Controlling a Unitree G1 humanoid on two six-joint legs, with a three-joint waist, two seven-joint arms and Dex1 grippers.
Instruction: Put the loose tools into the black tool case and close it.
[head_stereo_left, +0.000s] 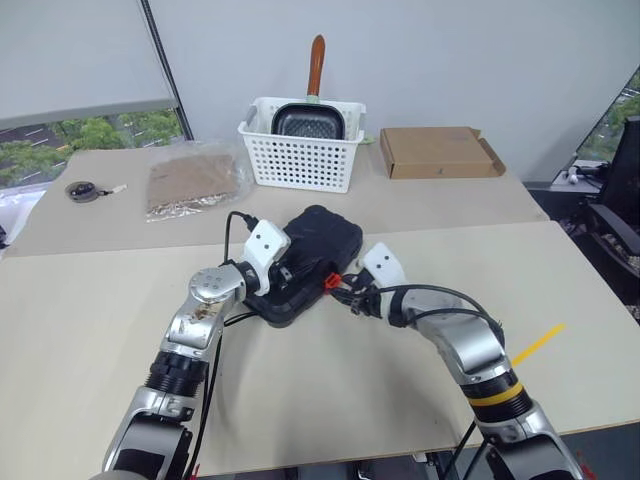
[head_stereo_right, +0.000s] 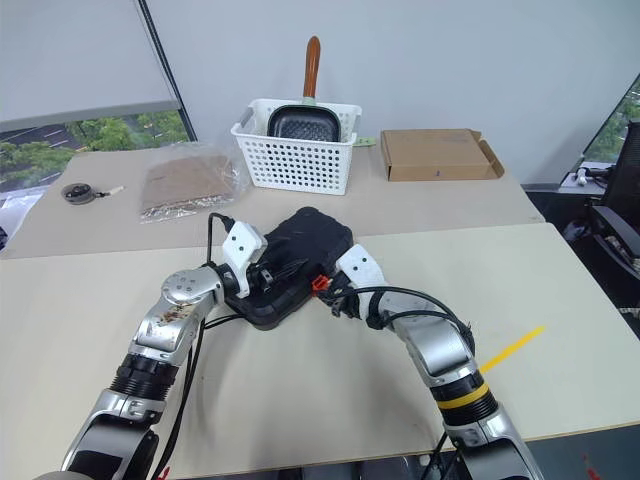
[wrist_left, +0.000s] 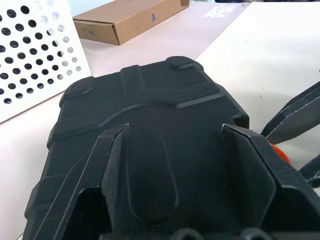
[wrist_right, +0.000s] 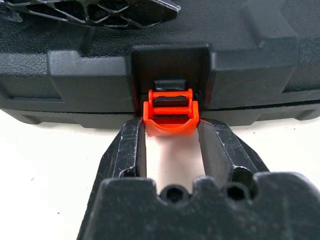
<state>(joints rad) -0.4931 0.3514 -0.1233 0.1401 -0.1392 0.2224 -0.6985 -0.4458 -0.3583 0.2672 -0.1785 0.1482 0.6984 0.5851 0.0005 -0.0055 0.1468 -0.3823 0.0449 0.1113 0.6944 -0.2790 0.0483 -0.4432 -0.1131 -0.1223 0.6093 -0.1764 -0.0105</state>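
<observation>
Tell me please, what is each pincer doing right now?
Left pincer: open, fingers resting on the lid of the black tool case.
Right pincer: closed on the orange latch at the case's front edge.

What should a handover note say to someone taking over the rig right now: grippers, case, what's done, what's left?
Left gripper: open, fingers resting on the lid of the black tool case.
Right gripper: fingers on either side of the orange latch, touching it.
Case: lid down, on the near table in front of the white basket.
Done: lid lowered.
Left: the latch looks unhooked; press it home, release.
</observation>
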